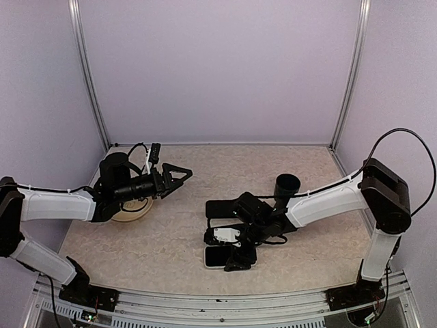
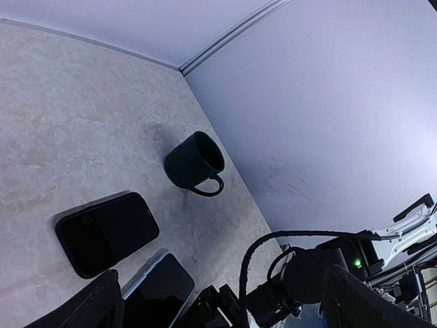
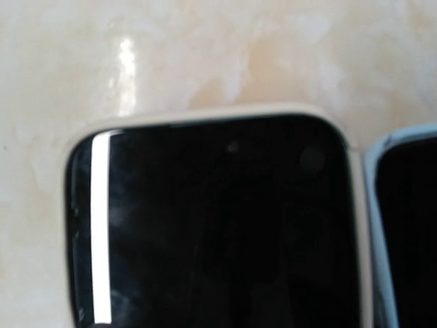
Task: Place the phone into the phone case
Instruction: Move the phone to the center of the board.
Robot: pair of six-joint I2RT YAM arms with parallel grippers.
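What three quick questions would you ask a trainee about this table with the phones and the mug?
1. True or false: the left gripper hangs open in the air, holding nothing.
2. The dark mug stands: A) on a phone, B) upright on the table, C) inside a gripper.
3. Which arm reaches down over the cream-cased phone?
Key: 1 true; 2 B; 3 the right arm.

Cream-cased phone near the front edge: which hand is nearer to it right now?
Right. The right hand sits directly over the cream-cased phone; the left hand hovers open well off to its left, farther back.
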